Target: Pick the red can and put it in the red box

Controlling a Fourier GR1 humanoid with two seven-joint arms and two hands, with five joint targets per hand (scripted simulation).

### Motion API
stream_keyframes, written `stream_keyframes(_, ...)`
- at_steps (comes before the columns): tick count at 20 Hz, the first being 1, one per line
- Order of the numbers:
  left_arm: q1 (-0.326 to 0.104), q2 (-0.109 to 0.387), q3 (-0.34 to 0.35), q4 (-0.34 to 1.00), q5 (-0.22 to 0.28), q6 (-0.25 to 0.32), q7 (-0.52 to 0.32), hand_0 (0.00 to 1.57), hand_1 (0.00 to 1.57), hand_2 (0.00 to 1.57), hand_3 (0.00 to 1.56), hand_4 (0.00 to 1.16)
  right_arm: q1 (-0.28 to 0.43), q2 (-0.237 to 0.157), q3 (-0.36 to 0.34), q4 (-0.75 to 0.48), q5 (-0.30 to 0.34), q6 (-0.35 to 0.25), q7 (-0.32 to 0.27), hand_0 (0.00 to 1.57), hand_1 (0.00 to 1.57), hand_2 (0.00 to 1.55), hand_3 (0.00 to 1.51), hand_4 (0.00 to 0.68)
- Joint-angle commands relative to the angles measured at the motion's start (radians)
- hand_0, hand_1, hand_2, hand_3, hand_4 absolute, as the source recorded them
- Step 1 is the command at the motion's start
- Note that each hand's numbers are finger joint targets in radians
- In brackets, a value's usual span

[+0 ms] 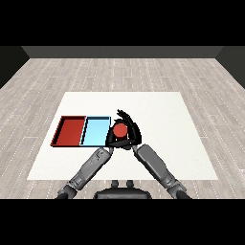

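Right hand [130, 125] curls round the red can [119, 130] beside the light blue tray [95, 132]; left hand [111, 139] fingers indistinct.

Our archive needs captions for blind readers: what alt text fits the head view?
Right hand curls round a red can just right of the light blue tray; the red tray lies left of that. The left hand sits by the can on the white table.

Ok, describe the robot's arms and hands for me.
Two grey, rounded forearms come in from the lower corners. Each ends in a black hand: left hand, right hand, with slim fingers and a thumb. No cables or sleeves show.
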State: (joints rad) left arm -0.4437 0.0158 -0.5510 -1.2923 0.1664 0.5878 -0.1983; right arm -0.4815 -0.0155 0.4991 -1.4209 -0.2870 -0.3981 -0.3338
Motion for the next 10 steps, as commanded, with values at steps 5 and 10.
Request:
stream_keyframes(5,0.061,-0.015,0.04,-0.009,-0.052,-0.043,-0.01,1.57,1.57,1.57,1.48,1.14,0.027,-0.067,-0.091,-0.175,0.085,-0.006,0.132,0.0,0.0,0.0,0.0,0.0)
stream_keyframes(10,0.069,-0.01,0.067,-0.004,-0.016,-0.066,0.029,1.57,1.57,1.57,1.48,1.13,0.034,-0.091,-0.161,-0.327,0.075,-0.002,0.14,0.0,0.0,0.0,0.0,0.0)
